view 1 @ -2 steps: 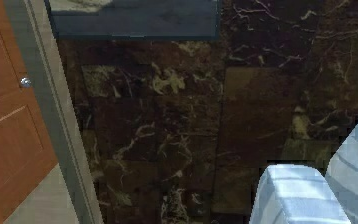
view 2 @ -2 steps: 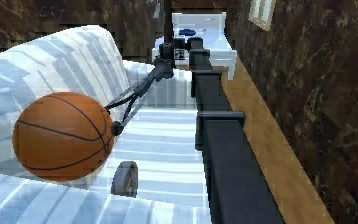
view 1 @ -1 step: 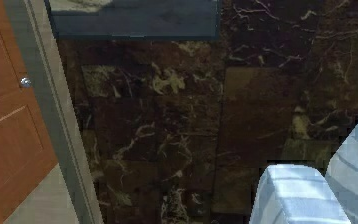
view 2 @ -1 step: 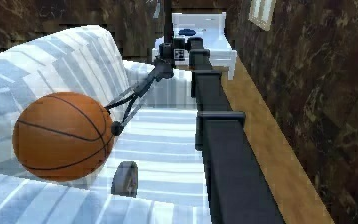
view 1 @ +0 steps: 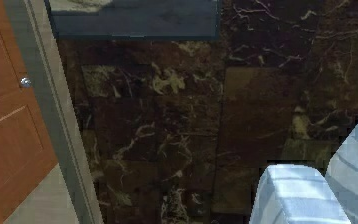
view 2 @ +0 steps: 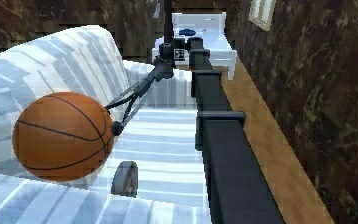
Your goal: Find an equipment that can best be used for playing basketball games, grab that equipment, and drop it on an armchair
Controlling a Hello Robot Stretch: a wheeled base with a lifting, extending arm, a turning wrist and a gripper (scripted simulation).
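- Fingers (view 2: 137,95): two thin dark rods run down and toward the arm side view's left from the gripper's body. You cannot tell from these pictures how they are set against each other.
- Gripper (view 2: 114,118): its far end meets the right side of the basketball (view 2: 62,135). The ball hangs there and looks clear of the upholstery, so record it as held.
- Basketball: orange with dark seams, on the arm side view's left. It shows against the back of the armchair (view 2: 162,135), with a near striped edge showing just under it.
- Arm (view 2: 222,130): a dark square bar reaching out above the right part of the seat, with the two white marker squares (view 2: 172,50) at its end.
- Armchair: blue-and-white striped. A corner of striped upholstery, likely the same chair, shows at the forward view's lower right (view 1: 297,195).
- Surroundings: dark marble wall (view 1: 187,120) ahead and an orange door (view 1: 12,120) on the forward view's left.
- Step in hand, as judged: finding and grabbing are done. You are at the drop.
- Next move, as judged: confirm that the ball sits over the seat cushion rather than the chair's edge before you let go. A round ball will bounce and roll, so a low release over the seat's middle is advised.
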